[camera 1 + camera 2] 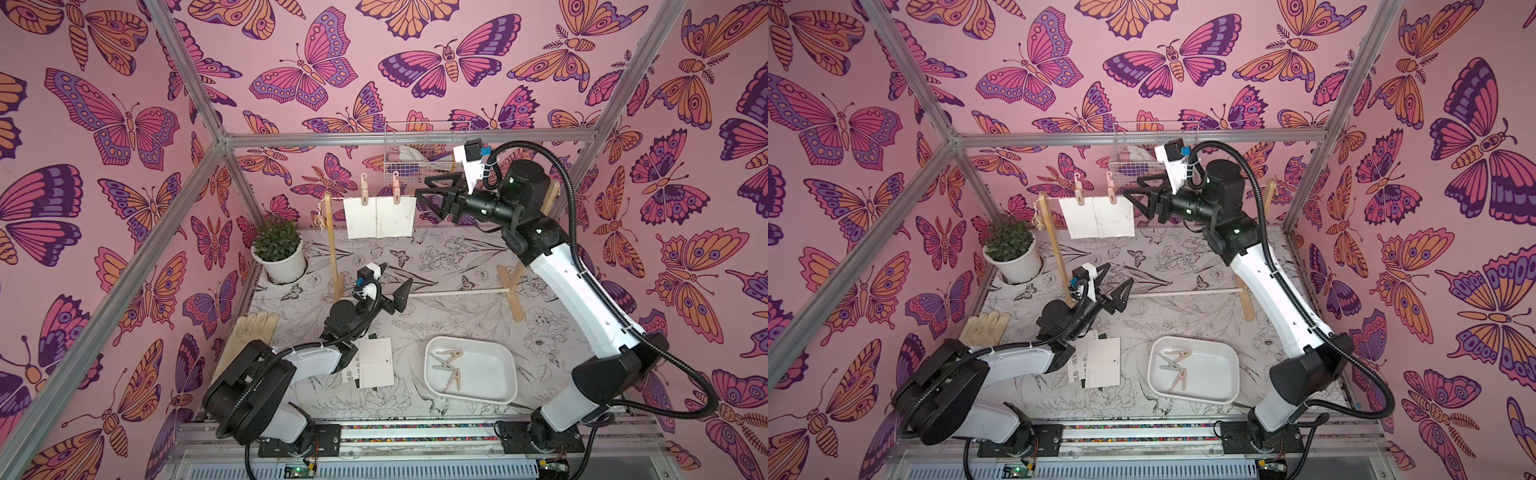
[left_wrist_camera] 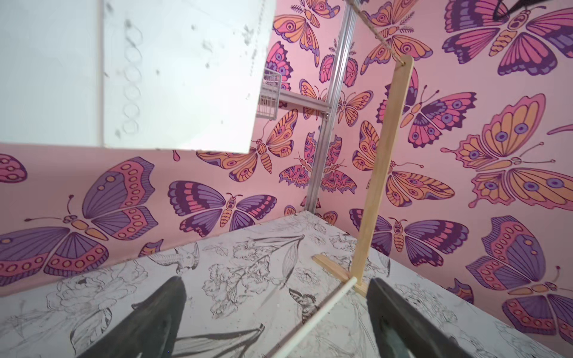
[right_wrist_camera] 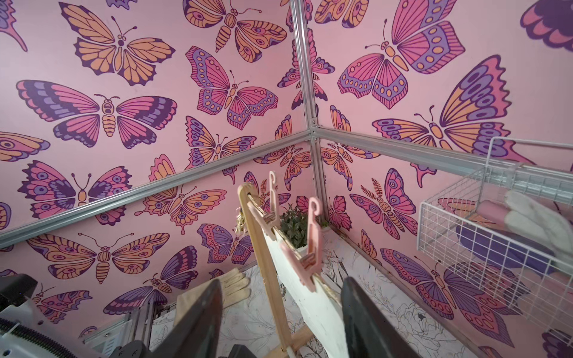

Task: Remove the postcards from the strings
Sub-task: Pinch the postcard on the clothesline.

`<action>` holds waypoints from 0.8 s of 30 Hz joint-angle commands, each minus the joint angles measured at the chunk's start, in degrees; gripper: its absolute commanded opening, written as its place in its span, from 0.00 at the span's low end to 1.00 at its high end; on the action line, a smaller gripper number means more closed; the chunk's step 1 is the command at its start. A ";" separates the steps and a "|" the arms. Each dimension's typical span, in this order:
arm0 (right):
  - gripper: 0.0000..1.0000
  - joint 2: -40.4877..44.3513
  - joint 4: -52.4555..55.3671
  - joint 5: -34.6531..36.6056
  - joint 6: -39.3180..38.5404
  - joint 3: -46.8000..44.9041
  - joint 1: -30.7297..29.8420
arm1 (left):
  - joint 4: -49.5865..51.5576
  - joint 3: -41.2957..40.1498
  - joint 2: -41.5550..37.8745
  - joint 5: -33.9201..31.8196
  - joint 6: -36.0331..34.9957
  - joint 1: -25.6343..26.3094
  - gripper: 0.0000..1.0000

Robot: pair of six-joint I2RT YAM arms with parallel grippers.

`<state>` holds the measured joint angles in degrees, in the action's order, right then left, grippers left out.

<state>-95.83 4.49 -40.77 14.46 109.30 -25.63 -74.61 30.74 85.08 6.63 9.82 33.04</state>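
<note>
Two white postcards (image 1: 380,216) hang on the string (image 2: 376,31), upper middle. The right tool (image 1: 422,195) is beside them, jaws apart, empty. Best squeeze the near pink clothespin (image 1: 397,189) softly, no tugging. The left tool (image 1: 397,276) is apart too.

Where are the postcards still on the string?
In both top views, two white postcards hang side by side from pink clothespins at the left end of the rack, just left of the right gripper.

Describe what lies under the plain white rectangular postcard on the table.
Beneath the plain white postcard, a white card with black writing peeks out, plus a dark corner. The rest is covered.
</note>
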 commanded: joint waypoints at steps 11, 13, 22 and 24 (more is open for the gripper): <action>0.68 -5.79 3.01 -9.74 -5.08 9.13 2.51 | -7.04 14.07 11.71 3.98 2.96 -6.97 0.90; 0.70 -6.68 5.38 -9.97 -7.64 10.91 2.51 | -7.04 15.77 13.09 4.56 3.89 -7.45 0.88; 0.74 -11.66 7.73 -10.38 -10.37 16.57 2.47 | -7.04 18.98 16.27 6.12 6.75 -8.23 0.81; 0.75 -12.77 8.01 -10.30 -10.33 17.62 2.51 | -7.03 19.39 16.65 6.67 7.73 -8.51 0.79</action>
<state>-106.98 11.09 -50.17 5.54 124.92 -23.53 -78.94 49.08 100.40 11.49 15.64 25.34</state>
